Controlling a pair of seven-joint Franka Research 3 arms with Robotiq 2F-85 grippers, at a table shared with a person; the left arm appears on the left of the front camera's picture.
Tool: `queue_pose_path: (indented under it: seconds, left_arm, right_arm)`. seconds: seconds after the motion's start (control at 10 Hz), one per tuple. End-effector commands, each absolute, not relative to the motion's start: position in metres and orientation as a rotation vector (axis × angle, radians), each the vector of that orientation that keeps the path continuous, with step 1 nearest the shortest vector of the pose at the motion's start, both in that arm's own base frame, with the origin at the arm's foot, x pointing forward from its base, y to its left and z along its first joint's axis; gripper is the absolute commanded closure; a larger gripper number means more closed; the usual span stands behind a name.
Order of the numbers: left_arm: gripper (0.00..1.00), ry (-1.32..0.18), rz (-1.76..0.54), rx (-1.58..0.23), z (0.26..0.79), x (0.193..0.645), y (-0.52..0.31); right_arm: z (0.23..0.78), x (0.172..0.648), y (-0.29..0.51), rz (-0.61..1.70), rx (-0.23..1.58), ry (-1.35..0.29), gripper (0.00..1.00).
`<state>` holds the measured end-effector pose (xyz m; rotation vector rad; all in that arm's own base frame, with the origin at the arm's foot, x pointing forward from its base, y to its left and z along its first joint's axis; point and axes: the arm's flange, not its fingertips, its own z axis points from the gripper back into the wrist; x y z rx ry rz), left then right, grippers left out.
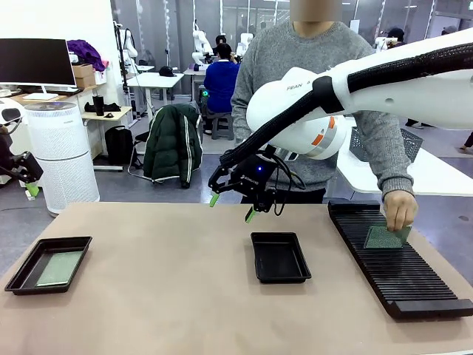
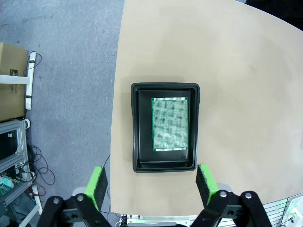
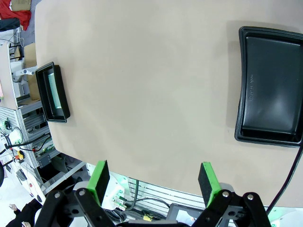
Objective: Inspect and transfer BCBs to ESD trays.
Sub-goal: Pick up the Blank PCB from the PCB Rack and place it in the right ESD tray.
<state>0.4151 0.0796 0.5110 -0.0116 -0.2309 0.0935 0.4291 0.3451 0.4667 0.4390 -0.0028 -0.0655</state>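
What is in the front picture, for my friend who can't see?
The right gripper hovers open above the table, near an empty black tray. A person's hand touches a green board at the black rack; another tray holds a second board.

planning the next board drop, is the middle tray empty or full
Empty: the middle tray has a bare black floor, nothing lying in it.

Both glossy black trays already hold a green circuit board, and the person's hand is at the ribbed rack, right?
No. Only the left glossy black plastic tray holds a flat green circuit board; the front view shows the middle black tray empty. The person's hand is at the black ribbed rack.
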Motion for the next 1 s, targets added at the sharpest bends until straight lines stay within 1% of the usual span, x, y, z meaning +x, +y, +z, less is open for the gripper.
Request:
queue_pose_path:
  seconds: [0.0,0.9]
  left_arm:
    - [0.0,-0.243,0.092,-0.01,0.5076,0.4144,0.08]
    - [0.0,-0.243,0.092,-0.01,0.5076,0.4144,0.08]
  right_arm:
    - [0.4678,0.4284,0.3457,-0.079,0.433,-0.004,0.0]
    - [0.4678,0.4284,0.3457,-0.079,0.433,-0.004,0.0]
